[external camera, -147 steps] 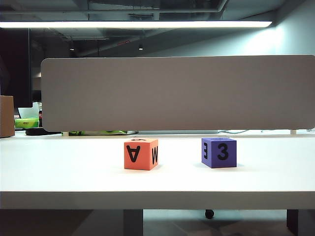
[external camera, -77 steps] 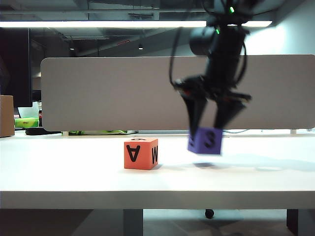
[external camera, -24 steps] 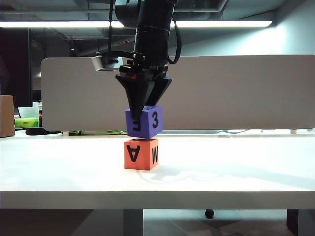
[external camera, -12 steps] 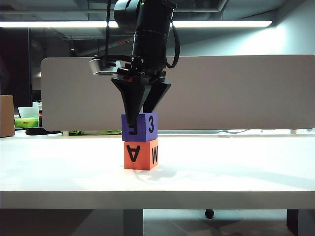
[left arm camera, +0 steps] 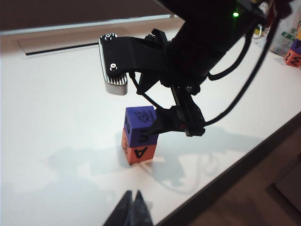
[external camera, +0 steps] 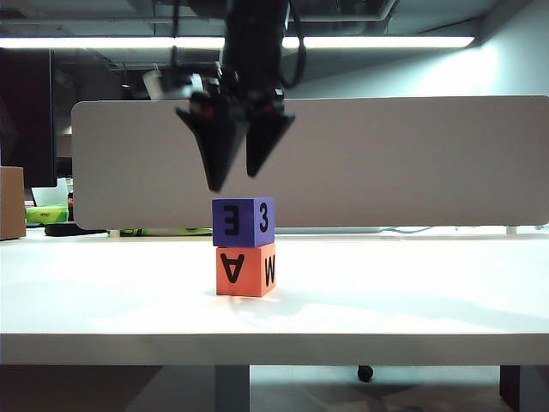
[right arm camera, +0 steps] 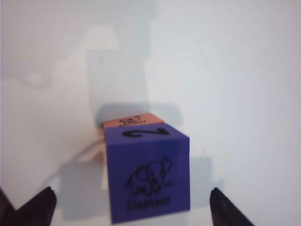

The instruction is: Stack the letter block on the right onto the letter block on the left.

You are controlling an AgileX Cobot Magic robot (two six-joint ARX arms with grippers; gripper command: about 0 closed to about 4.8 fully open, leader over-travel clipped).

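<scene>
A purple letter block (external camera: 243, 222), marked E and 3, rests squarely on an orange letter block (external camera: 246, 269) marked A and W, a little left of the table's middle. Directly above the stack hangs my right gripper (external camera: 233, 180), open, its tips clear of the purple block's top. In the right wrist view the purple block (right arm camera: 148, 172) shows an elephant drawing, the orange block (right arm camera: 133, 121) peeks out behind it, and my right gripper (right arm camera: 130, 190) stands wide to either side. My left gripper (left arm camera: 133, 193) is shut and empty, hovering near the table's front edge, short of the stack (left arm camera: 140, 126).
The white table (external camera: 412, 300) runs the width of the view, with a grey partition panel (external camera: 343, 163) along its back. A brown box (external camera: 11, 202) stands at the far left. More coloured blocks (left arm camera: 295, 52) sit at a far corner in the left wrist view.
My right gripper set the purple block down on the orange block, opened, and rose clear of it. The purple block stays on top. The left gripper has risen and shifted sideways, still shut.
</scene>
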